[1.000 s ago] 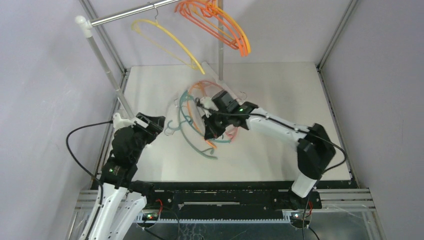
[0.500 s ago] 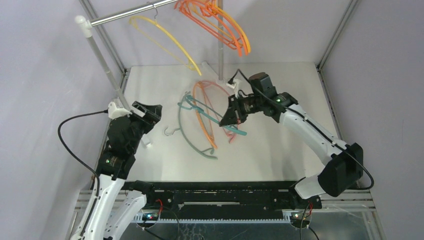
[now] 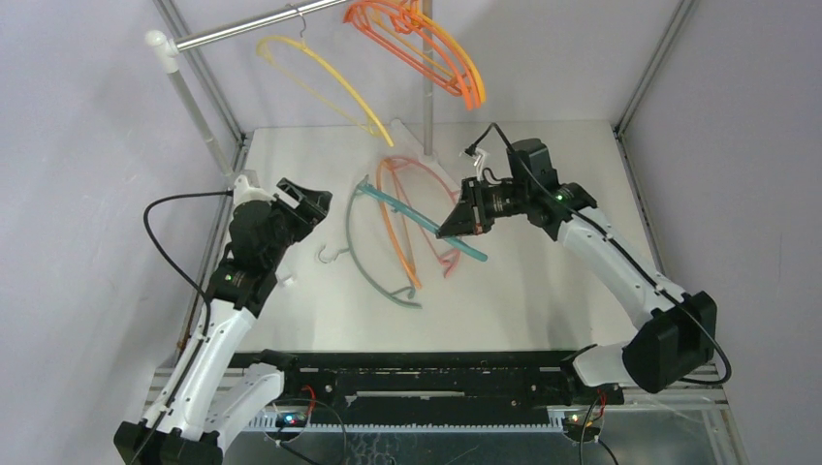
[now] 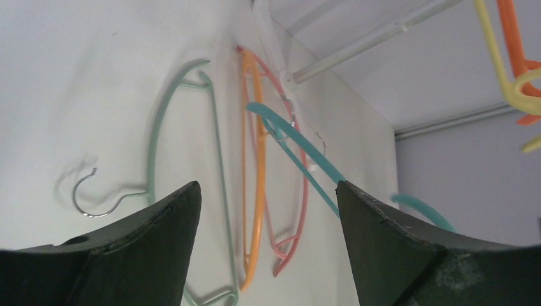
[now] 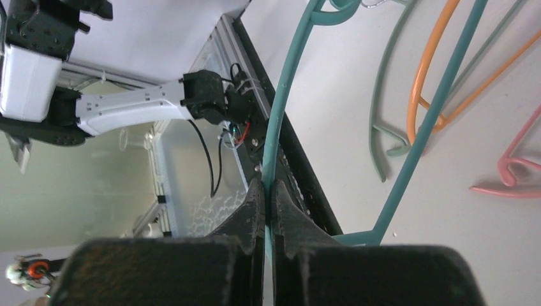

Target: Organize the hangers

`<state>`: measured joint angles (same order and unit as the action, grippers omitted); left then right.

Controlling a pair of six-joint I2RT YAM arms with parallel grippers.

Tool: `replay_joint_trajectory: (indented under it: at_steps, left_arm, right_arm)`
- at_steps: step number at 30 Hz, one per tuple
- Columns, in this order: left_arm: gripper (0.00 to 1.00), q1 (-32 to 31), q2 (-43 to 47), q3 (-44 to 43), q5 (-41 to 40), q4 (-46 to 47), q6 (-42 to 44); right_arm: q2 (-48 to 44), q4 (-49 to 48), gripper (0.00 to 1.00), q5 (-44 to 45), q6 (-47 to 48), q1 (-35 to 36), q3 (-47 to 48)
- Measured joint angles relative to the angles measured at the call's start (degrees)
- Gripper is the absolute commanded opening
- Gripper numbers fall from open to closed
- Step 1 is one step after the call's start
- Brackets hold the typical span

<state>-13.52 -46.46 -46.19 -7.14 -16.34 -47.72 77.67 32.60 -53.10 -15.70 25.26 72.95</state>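
The right end effector (image 3: 456, 228) is pinching the teal hanger (image 3: 415, 215) between tight-pressed fingers, and over the last second it has been swinging up and rightward, drawing it off the heap; the orange hanger (image 3: 397, 228), pink hanger (image 3: 448, 260) and grey-green hanger (image 3: 361, 260) are lying on the counter (image 3: 543, 281) beneath. The left end effector (image 3: 308, 200) is stretching forward beside them, spread and holding nothing; the teal one looks bound for the rail (image 3: 252, 27).
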Motion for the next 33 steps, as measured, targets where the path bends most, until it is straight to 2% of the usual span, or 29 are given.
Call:
replay_joint_trajectory:
  at_steps: [6, 10, 15, 23, 33]
  left_arm:
    - [0.82, 0.0, -0.2, 0.1, 2.5, 2.5, -0.1]
    - [0.82, 0.0, 0.0, 0.7, 3.4, 2.6, -0.1]
    - [0.82, 0.0, 1.7, 2.3, 3.3, 2.5, -0.1]
    - [0.82, 0.0, 3.9, 4.2, 3.1, 2.2, -0.1]
    - [0.81, 0.0, 4.5, 4.6, 3.0, 2.3, -0.2]
  right_arm:
    - [6.0, -13.6, 0.0, 2.1, -8.3, 0.0, -2.3]
    - [9.9, -24.4, 0.0, 6.4, -14.1, 0.7, -2.6]
    - [12.2, -32.5, 0.0, 12.2, -17.9, 1.6, -3.7]
    - [12.9, -34.1, 0.0, 20.0, -17.4, 1.9, -3.8]
    - [7.0, -27.8, 0.0, 19.1, -15.3, 4.2, -4.0]
